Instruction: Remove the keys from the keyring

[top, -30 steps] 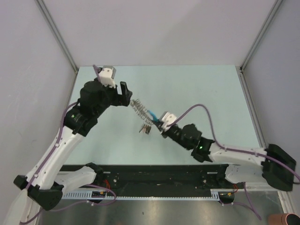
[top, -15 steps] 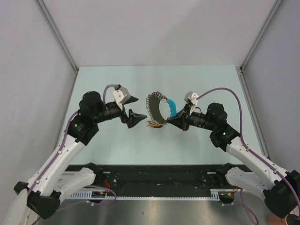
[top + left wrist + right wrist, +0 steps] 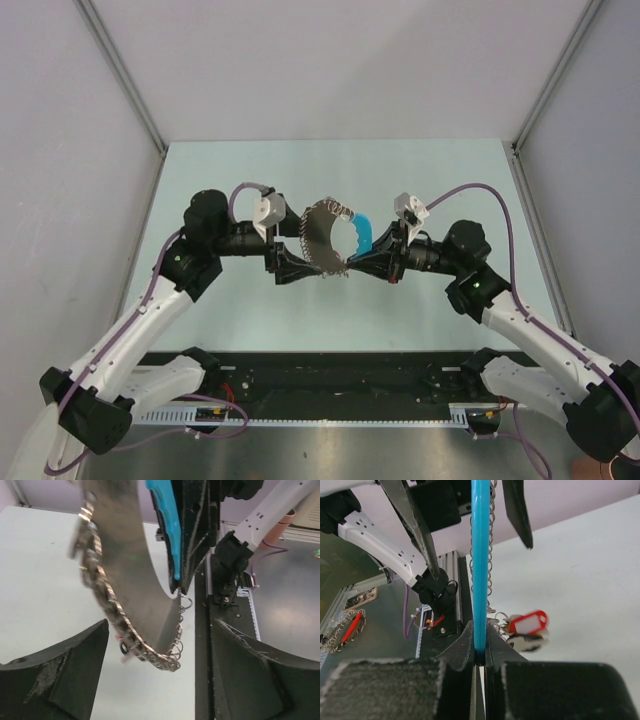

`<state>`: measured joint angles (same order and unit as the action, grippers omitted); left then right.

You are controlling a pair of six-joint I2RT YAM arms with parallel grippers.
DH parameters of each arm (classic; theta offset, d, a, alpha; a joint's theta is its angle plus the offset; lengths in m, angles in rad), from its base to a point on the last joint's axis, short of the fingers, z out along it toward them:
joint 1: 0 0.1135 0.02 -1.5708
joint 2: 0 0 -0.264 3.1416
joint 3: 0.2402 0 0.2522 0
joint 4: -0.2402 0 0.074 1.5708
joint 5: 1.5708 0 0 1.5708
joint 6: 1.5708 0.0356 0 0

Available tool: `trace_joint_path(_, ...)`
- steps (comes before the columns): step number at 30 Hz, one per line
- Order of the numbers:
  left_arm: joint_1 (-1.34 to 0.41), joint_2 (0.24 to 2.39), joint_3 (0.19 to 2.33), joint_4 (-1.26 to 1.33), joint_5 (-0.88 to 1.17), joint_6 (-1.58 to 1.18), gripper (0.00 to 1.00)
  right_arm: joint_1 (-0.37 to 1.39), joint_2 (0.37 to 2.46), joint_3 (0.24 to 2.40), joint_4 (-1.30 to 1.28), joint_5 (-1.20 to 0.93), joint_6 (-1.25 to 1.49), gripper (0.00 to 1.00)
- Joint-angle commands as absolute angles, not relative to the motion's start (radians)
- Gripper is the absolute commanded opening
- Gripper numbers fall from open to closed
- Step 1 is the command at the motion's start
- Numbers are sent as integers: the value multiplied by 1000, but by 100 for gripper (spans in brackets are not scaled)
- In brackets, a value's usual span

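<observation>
The keyring (image 3: 328, 240), a big floppy loop of silvery chain and flat metal with a light-blue band (image 3: 362, 232) on one side, is held up in the air over the middle of the pale green counter (image 3: 450, 180), clear of its surface. The blue band is turned toward the right edge and the chain side toward the left edge. The keys (image 3: 526, 630) are seen in the right wrist view hanging in a small bunch off wire links at the bottom of the loop. One has a red head with a white label and a darker one lies just under it. No writing can be made out on the label.

The blue band is pinched edge-on between the jaws of the right gripper (image 3: 368, 256), which are pressed tight onto it. The right arm is stretched in from the right side, elbow raised and forearm roughly level, pointing left.

The left gripper (image 3: 288, 252) is brought in from the opposite side on a level forearm, pointing right, so that both arms meet at the loop. Its jaws are spread wide, with one finger (image 3: 65, 675) on either side of the lower chain part. Whether a finger touches the chain cannot be told.

Purple cables (image 3: 455, 192) are looped over both wrists.
</observation>
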<state>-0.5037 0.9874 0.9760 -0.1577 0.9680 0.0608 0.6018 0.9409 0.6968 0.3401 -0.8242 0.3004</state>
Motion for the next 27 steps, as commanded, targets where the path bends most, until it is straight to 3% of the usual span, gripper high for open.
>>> trace_joint_path(1,-535,999,959,-104,1069,6,84,614,962,753,523,-831,370,0)
trace_joint_path(11,-587,1045,951,-57,1078,-43,59,637,997,753,607,-833,413,0)
trace_joint_path(15,-597,1061,959,-61,1095,-41,37,644,999,753,612,-822,416,0)
trace_joint_path(20,-600,1068,966,-38,1104,-77,20,646,1002,755,594,-818,407,0)
trace_joint_path(23,-601,1060,982,-41,1079,-90,0,644,997,755,574,-795,403,0)
trace_joint_path(24,-603,1057,985,-40,1066,-94,0,643,994,753,568,-778,400,0)
trace_joint_path(27,-601,1032,989,-25,991,-117,1,641,963,753,503,-705,368,17)
